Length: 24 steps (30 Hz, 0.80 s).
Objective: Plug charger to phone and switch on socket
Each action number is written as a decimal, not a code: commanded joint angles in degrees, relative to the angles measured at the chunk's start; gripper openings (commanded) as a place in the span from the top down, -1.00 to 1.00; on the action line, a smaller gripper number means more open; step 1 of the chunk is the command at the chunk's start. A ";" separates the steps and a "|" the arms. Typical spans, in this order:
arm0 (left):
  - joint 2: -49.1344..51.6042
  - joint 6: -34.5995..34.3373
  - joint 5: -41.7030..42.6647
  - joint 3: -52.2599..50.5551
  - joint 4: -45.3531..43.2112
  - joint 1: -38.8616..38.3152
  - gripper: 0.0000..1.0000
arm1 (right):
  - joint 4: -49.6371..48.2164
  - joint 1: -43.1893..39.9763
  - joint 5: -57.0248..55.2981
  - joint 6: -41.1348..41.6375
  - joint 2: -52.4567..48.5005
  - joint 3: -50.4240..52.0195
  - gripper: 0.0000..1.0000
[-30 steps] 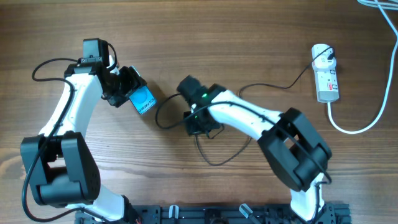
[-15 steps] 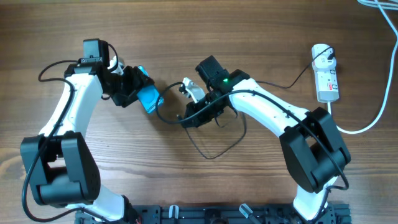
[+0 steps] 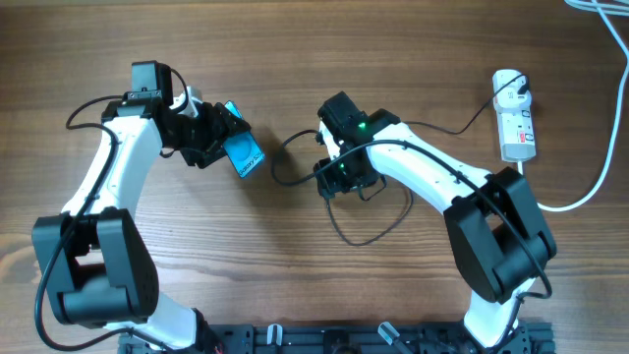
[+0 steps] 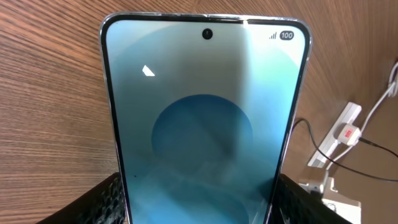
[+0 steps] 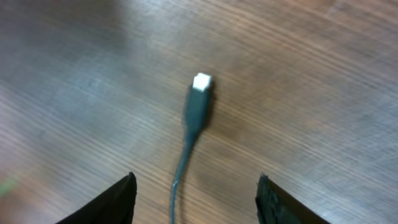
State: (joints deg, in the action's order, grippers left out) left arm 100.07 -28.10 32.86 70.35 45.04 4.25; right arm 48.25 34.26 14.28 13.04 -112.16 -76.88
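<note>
left jaws: clamped on phone (image 4: 205, 124), held tilted above desk (image 3: 295, 39) | right jaws: wide, empty, over charger (image 5: 198, 106) tip lying loose on the wood, apart from phone | socket (image 3: 516, 123): far right, cable runs to it | risk: thin tip slips or twists on pickup, misses the port; slack cable loop snags the arm

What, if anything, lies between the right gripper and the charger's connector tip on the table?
Nothing visible does. In the right wrist view the right gripper hangs open above the charger, whose connector tip lies on the bare wood of the table, with no other object over it or beside it.
</note>
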 commanded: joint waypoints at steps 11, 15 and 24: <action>-1.18 5.44 9.77 1.25 -0.46 0.07 -0.33 | -1.11 -2.51 24.57 2.49 5.62 -13.31 -0.42; -1.18 5.44 12.98 1.25 -1.95 -0.79 -0.33 | -1.70 -1.18 24.57 2.73 5.60 -12.33 -0.43; -1.18 8.44 18.99 1.25 -3.13 -5.25 -0.33 | -3.72 0.94 17.75 8.20 5.60 -12.28 -0.38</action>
State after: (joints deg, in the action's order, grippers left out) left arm 100.07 -22.55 45.87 70.35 42.19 0.14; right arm 44.88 35.07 34.59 19.66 -106.30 -89.60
